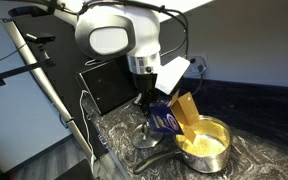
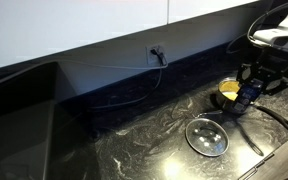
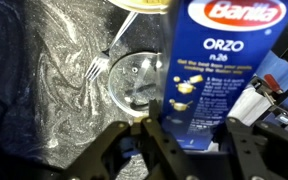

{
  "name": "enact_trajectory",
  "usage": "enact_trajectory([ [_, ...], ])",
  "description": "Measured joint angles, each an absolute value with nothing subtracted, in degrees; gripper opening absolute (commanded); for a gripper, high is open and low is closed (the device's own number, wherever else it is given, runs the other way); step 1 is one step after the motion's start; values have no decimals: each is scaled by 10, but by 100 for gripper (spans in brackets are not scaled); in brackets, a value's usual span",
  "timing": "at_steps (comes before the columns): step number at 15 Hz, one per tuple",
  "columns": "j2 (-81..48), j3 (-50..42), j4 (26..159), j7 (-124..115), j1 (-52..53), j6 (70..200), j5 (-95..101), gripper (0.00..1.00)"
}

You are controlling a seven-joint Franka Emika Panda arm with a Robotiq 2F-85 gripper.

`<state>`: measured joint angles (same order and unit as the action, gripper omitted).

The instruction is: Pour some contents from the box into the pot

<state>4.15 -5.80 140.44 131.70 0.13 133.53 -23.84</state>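
Observation:
My gripper is shut on the box, a dark blue carton with yellow-orange flaps. In an exterior view the box is tilted, its open yellow flap leaning over the pot, a shiny steel saucepan with yellowish contents and a dark handle towards the front. The gripper hangs under the white arm, just beside the pot. In an exterior view the box is next to the pot at the far right. In the wrist view only the pot's yellow edge shows at the top.
A flat round glass lid with a knob lies on the dark marbled counter, also seen in both exterior views. A fork lies beside it. A black box stands behind the arm. A wall outlet with cable is at the back.

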Motion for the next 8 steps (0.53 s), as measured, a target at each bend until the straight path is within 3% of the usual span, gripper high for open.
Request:
enact_trajectory([
  [8,40,-64,1400,1381,-11,1308,-323,23],
])
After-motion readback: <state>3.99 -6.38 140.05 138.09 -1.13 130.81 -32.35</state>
